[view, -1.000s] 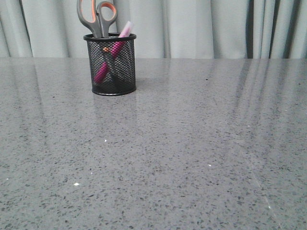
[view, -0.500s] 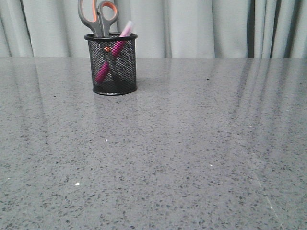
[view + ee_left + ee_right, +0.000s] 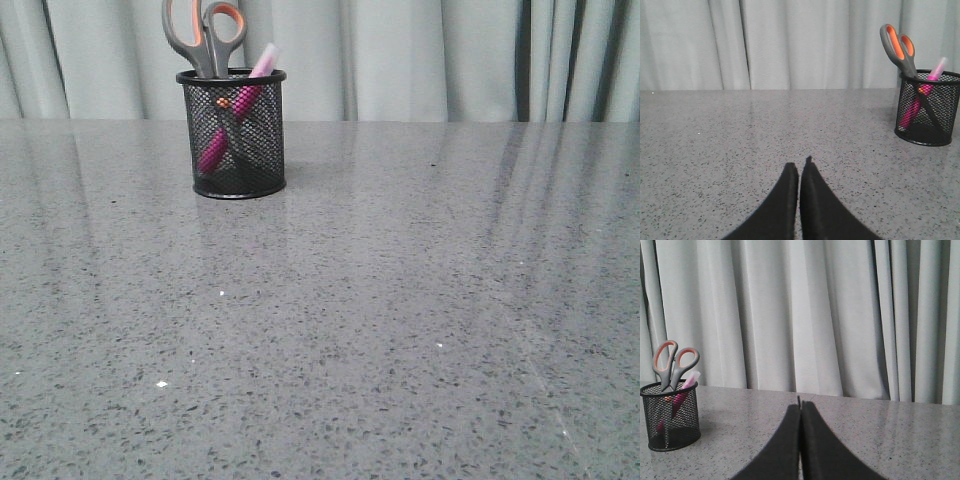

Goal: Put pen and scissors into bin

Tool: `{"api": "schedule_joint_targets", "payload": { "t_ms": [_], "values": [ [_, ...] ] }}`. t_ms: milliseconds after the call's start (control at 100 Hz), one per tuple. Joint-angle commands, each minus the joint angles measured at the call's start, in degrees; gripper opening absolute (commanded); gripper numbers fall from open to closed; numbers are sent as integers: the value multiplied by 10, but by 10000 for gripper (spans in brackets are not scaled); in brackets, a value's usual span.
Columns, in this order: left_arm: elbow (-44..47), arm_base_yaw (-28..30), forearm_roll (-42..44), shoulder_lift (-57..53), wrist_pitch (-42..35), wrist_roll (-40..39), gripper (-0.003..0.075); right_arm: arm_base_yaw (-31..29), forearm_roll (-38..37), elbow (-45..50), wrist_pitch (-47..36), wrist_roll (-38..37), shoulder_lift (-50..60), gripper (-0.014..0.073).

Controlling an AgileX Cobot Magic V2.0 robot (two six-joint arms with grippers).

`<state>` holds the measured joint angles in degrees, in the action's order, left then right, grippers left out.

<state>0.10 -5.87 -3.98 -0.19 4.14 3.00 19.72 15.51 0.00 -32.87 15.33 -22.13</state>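
Observation:
The black mesh bin (image 3: 238, 135) stands on the grey table at the far left. The scissors (image 3: 205, 35) stand in it, handles up, blades down inside. The pink pen (image 3: 240, 105) leans inside it, its pale cap above the rim. The bin (image 3: 927, 107), scissors (image 3: 900, 47) and pen (image 3: 925, 90) also show in the left wrist view, and the bin (image 3: 671, 415), scissors (image 3: 674, 362) and pen (image 3: 682, 390) in the right wrist view. My left gripper (image 3: 800, 167) and right gripper (image 3: 800, 405) are shut and empty, away from the bin. Neither shows in the front view.
The grey speckled table (image 3: 400, 300) stretches from the bin to the front. Pale grey curtains (image 3: 420, 60) hang behind the table's far edge.
Since a second ago the whole front view has shifted slightly; the bin and its contents appear a few pixels further right. Nothing has changed in the last half second.

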Motion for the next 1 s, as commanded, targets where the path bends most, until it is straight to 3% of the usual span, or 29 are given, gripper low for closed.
{"api": "schedule_joint_targets", "payload": {
  "t_ms": [0, 120, 300, 460, 620, 800, 990],
  "values": [
    [13, -5, -1, -16, -41, -7, -22, -4, -4, -16, -51, 5, -1, -69],
    [13, -5, -1, -16, -41, -7, -22, -4, 24, -12, -26, 5, 23, -69],
    [13, -5, -1, -16, -41, -7, -22, -51, 25, 8, 137, 6, 72, -69],
    [13, -5, -1, -16, -41, -7, -22, -130, -28, 15, 218, 4, 125, -69],
    [13, -5, -1, -16, -41, -7, -22, -187, -127, 15, 268, -70, 174, -69],
    [13, -5, -1, -16, -41, -7, -22, -198, -134, 15, 358, -77, 237, -69],
    [13, -5, -1, -16, -41, -7, -22, -199, -134, 16, 376, -77, 237, -69]
  ]
}}
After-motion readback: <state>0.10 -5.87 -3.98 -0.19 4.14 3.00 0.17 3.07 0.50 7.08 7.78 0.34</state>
